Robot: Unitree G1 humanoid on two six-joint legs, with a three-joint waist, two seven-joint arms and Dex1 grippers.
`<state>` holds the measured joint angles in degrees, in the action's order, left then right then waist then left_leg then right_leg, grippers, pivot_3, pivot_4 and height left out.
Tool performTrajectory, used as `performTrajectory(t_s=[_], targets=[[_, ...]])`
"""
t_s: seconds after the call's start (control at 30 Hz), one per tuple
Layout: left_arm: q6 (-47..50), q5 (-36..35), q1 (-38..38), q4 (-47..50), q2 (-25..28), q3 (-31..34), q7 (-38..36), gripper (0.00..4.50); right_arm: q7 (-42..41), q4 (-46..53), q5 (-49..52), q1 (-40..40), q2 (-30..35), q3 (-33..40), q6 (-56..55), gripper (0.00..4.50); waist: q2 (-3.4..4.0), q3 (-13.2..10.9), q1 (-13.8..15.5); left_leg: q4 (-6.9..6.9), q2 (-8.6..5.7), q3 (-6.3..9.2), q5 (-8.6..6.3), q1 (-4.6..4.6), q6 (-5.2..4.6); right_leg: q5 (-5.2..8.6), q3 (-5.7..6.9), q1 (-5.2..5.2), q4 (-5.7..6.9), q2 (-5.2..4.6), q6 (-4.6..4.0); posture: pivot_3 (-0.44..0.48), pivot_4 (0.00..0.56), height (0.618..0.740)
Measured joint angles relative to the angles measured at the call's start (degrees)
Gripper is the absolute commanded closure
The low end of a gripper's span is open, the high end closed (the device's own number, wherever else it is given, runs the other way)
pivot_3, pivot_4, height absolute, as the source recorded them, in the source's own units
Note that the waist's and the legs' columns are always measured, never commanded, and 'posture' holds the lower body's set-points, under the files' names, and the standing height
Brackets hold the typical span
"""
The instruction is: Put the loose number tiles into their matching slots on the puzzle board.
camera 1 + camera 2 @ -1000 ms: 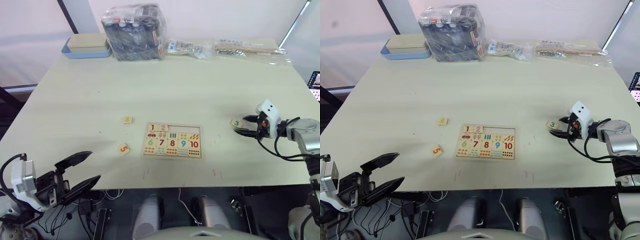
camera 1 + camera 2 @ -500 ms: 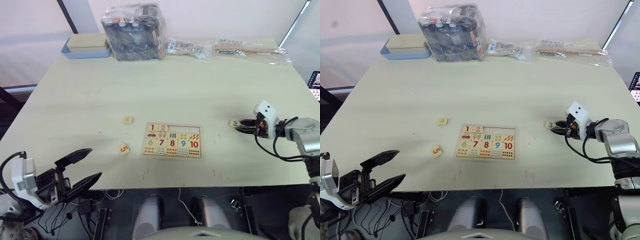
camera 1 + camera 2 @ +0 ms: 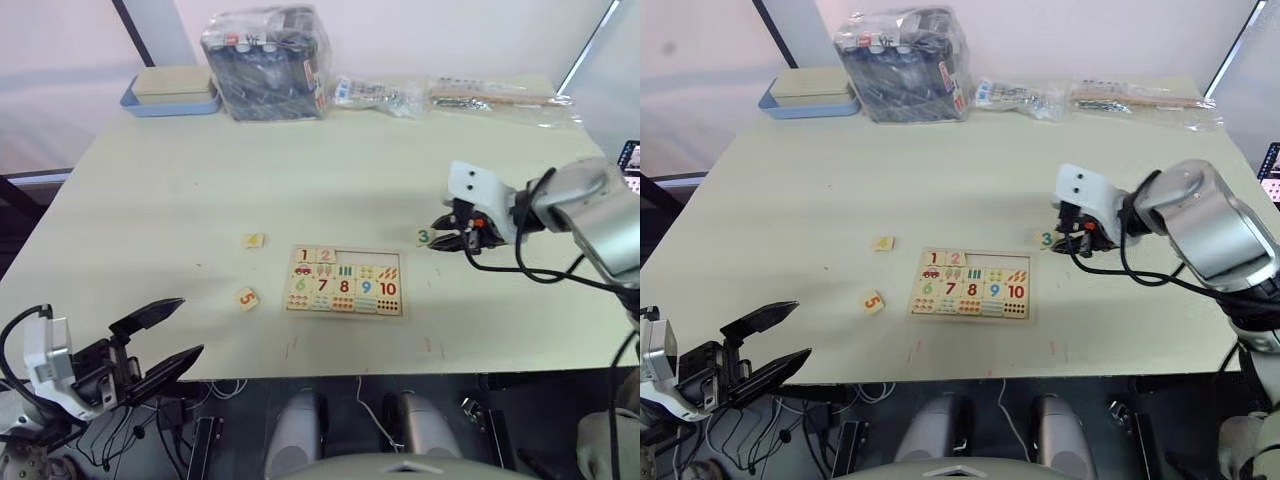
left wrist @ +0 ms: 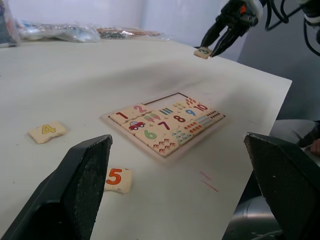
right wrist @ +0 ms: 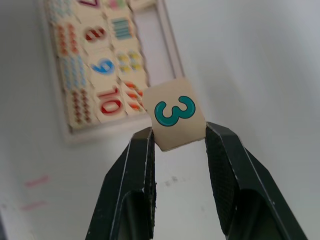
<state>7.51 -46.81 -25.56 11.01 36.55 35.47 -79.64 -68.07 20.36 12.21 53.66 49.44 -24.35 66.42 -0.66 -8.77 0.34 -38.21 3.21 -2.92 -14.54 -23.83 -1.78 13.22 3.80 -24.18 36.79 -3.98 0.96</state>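
Note:
The puzzle board [image 3: 345,281] lies near the table's front middle, with tiles 1 and 2 seated at the left of its top row. The remaining slots [image 3: 366,257] form an empty strip. My right gripper [image 3: 438,240] hovers just right of the board's top right corner, shut on the number 3 tile [image 5: 174,114]. Tile 4 [image 3: 255,240] and tile 5 [image 3: 247,297] lie loose on the table left of the board. My left gripper [image 3: 190,326] hangs open over the table's front left edge, holding nothing.
Along the back edge stand a blue tray [image 3: 172,95] holding a pale box, a plastic-wrapped package [image 3: 268,62] and two clear bags [image 3: 380,95] [image 3: 500,95]. A small screen [image 3: 630,158] shows at the right edge.
My right gripper shut on the 3 tile, lifted it off the table, and carried it left toward the board's top right corner. The left arm stayed still.

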Motion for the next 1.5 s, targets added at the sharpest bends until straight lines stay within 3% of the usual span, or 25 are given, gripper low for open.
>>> performTrajectory(t_s=[0.23, 0.5, 0.93, 1.5], targets=[[-0.46, 0.00, -0.24, 0.07, -0.51, 0.10, 0.53, 0.00, 7.16, -1.93, 1.87, 11.11, -14.14, -8.15, 12.20, 3.62, -0.05, 0.03, -1.10, 0.00, -0.04, -0.03, -0.01, -0.04, 0.02, -0.01, -0.03, -0.03, 0.03, 0.03, 0.00, 0.000, 0.150, 0.740], [-0.69, 0.02, -1.03, 0.15, -1.10, 0.11, 0.98, 0.00, 16.03, -12.09, 1.96, 11.90, -24.95, -11.95, 13.99, 3.62, -0.13, 0.08, -1.18, -0.02, -0.06, -0.04, -0.01, -0.03, 0.02, -0.02, -0.02, 0.00, 0.05, 0.08, 0.01, 0.000, 0.150, 0.740], [-1.24, 0.16, -1.39, 0.15, -1.42, 0.09, 1.25, 0.00, 20.64, -23.22, 0.95, 10.84, -29.63, -15.77, 8.83, 3.62, -0.14, 0.08, -1.29, -0.02, -0.03, -0.05, -0.01, -0.02, 0.02, -0.03, -0.04, -0.01, 0.08, 0.23, 0.01, 0.000, 0.150, 0.740], [-2.12, 0.57, -1.45, -0.15, -1.96, 0.09, 1.06, 0.00, 20.76, -29.38, -1.33, 10.82, -31.21, -17.54, 4.45, 3.62, -0.12, 0.07, -1.27, -0.01, -0.01, -0.04, -0.01, -0.02, 0.02, -0.02, -0.04, -0.02, 0.08, 0.26, 0.01, 0.000, 0.150, 0.740]])
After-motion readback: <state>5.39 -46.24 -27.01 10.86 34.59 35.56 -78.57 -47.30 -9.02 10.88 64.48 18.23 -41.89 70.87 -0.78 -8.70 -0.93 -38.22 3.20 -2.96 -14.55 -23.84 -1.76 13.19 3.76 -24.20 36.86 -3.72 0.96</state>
